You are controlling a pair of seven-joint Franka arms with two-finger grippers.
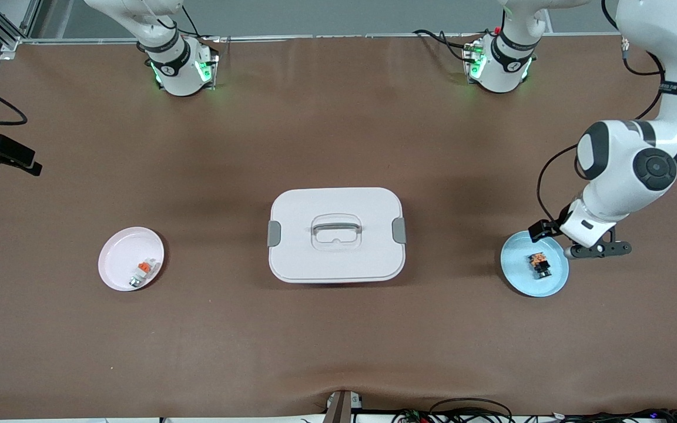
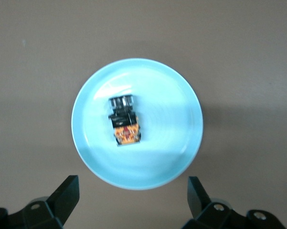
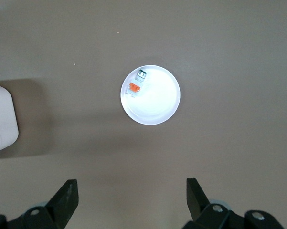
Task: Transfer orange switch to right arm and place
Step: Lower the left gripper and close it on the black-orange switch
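Note:
The orange switch [image 1: 540, 264] lies on its side in a light blue plate [image 1: 518, 282] toward the left arm's end of the table. In the left wrist view the switch [image 2: 124, 120] shows a black body with an orange-marked end, in the middle of the plate [image 2: 181, 143]. My left gripper [image 1: 579, 241] hangs open and empty well above the plate, and its fingers stand wide apart in its wrist view [image 2: 133, 198]. My right gripper [image 3: 132, 196] is open and empty, high over the table, and is partly in the front view, at its left edge.
A white lidded box [image 1: 336, 235] with a handle stands mid-table; its corner shows in the right wrist view [image 3: 2, 119]. A pink plate [image 1: 121, 258] toward the right arm's end holds a small white-and-orange piece [image 1: 143, 271], also in the right wrist view [image 3: 136, 83]. My black right gripper hangs over that end.

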